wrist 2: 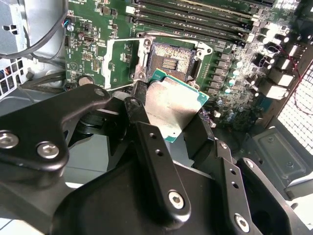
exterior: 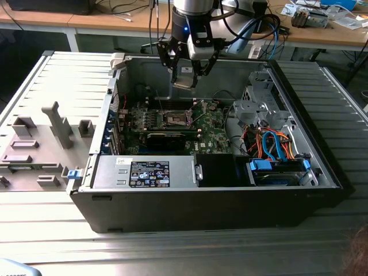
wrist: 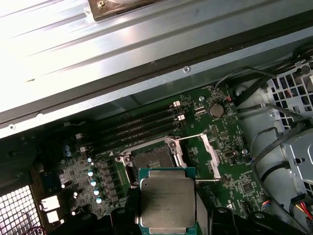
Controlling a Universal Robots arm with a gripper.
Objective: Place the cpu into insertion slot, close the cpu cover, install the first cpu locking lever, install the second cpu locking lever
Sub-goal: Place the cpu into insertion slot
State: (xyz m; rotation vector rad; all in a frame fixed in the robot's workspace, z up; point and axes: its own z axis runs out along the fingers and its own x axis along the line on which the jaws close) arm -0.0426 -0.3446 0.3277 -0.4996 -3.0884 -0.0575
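Silver-grey metal catches my eye first: the cpu sits between the fingers of the gripper, which is clenched on its opposite edges and holds it in the air, tilted, above the board. In the first wrist view the cpu faces me lid-up with its green rim showing. Part of it is cut off by the frame edge, and the dark fingers are barely visible beside it. The insertion slot lies just beyond the chip, bare and uncovered, its contacts too fine for me to make out. In the second wrist view the cpu cover stands swung open beside the slot, and I can see board through its centre window. A thin lever rod sticks out near the slot, but I cannot tell where it hooks. In the upper centre of the exterior view the gripper hangs inside the open computer case, and the cpu is only a pale patch between its fingers. Lower, near the frame's centre, the slot shows as a dark square on the green motherboard, with a black card just below it. A grey tray of fixtures lies at the exterior view's left, part of it running off the frame.
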